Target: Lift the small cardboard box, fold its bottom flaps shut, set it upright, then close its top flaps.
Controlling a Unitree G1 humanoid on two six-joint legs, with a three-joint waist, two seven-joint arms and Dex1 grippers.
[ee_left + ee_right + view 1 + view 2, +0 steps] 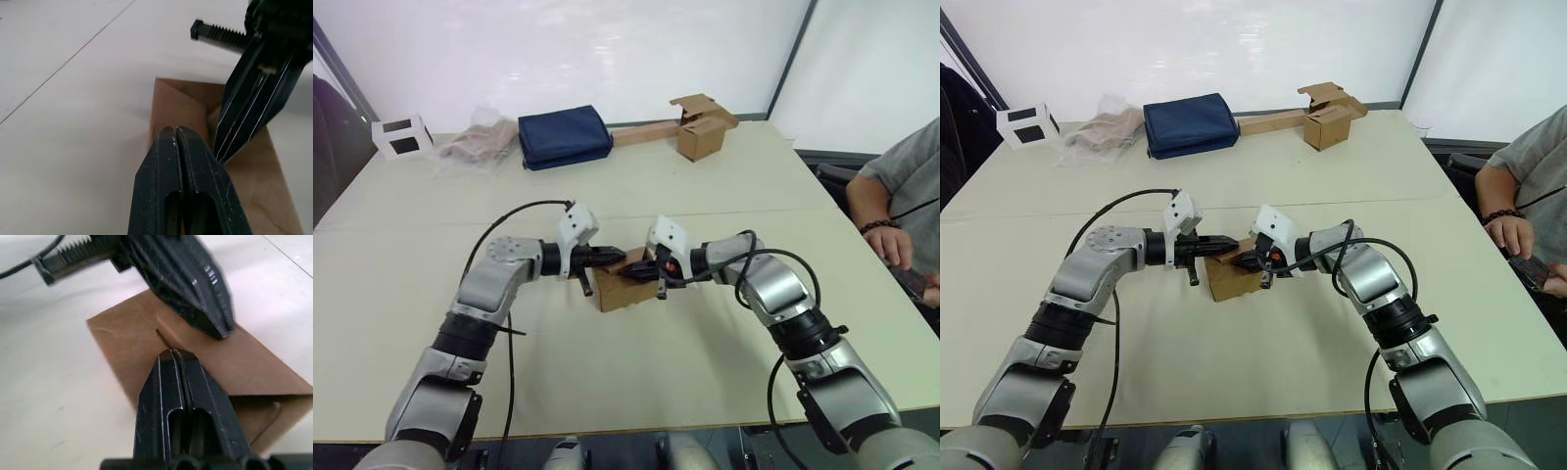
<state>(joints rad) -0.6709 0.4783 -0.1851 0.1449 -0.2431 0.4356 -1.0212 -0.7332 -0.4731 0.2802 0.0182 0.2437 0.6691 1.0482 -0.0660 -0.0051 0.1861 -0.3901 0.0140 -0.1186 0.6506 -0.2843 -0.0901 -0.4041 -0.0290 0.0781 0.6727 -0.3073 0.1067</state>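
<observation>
The small cardboard box (619, 290) stands on the table (636, 372) in the middle, between my two arms. The flaps (122, 340) on its upward face are only partly folded, with a gap open beneath one of them. Whether these are the bottom flaps or the top flaps I cannot tell. My left gripper (615, 258) is shut and empty, its tip resting on the box's top from the left. My right gripper (637, 268) is also shut and empty, its tip on the same face from the right. The two tips nearly meet over the flaps. In the left wrist view my fingertips (174, 133) lie on the box (178, 103).
At the table's far side lie a navy bag (564, 135), a second brown box (702, 135) joined to a long cardboard strip, a crumpled plastic bag (475, 145) and a small white box (401, 137). A person (901, 196) sits at the right edge.
</observation>
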